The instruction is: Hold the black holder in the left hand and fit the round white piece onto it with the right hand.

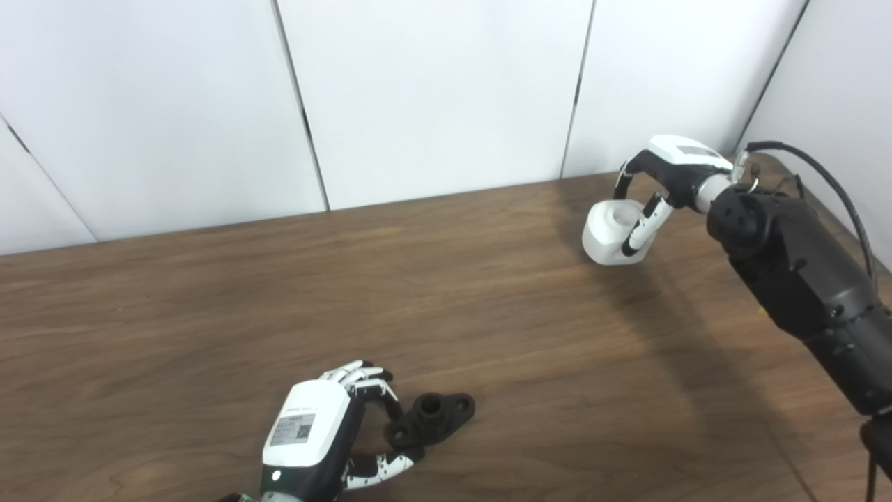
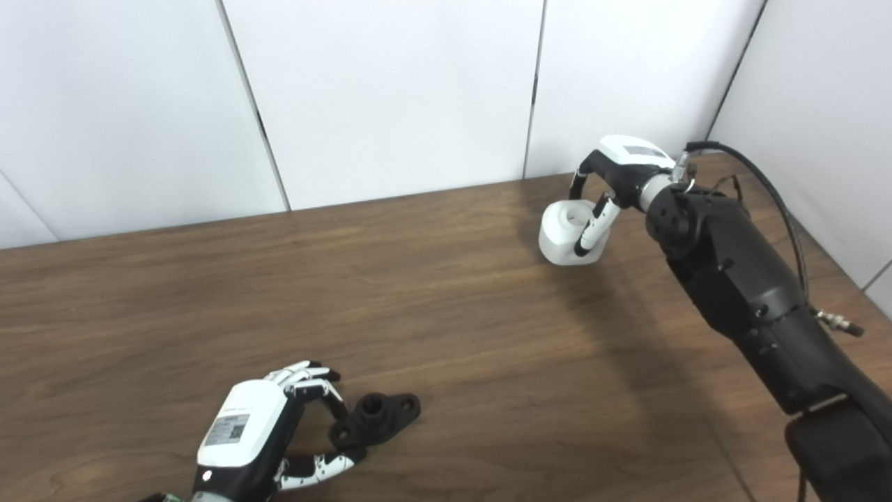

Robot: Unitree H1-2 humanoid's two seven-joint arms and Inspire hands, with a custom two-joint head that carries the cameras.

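The black holder [image 1: 433, 417], a small flanged piece with a raised round socket, lies flat on the wooden table [image 1: 209, 314] near the front. My left hand [image 1: 327, 432] is curled round its left end, with fingers above and thumb below, both touching it. Far off at the back right, my right hand [image 1: 658, 188] comes down from above and is shut on the round white piece [image 1: 610, 233], a thick cylinder with a hole in its top. That piece sits at or just above the tabletop; I cannot tell which.
White wall panels [image 1: 432, 97] close off the back edge of the table and its right corner. A black cable [image 1: 829, 181] loops over my right forearm [image 1: 794, 272]. Bare wood lies between the two hands.
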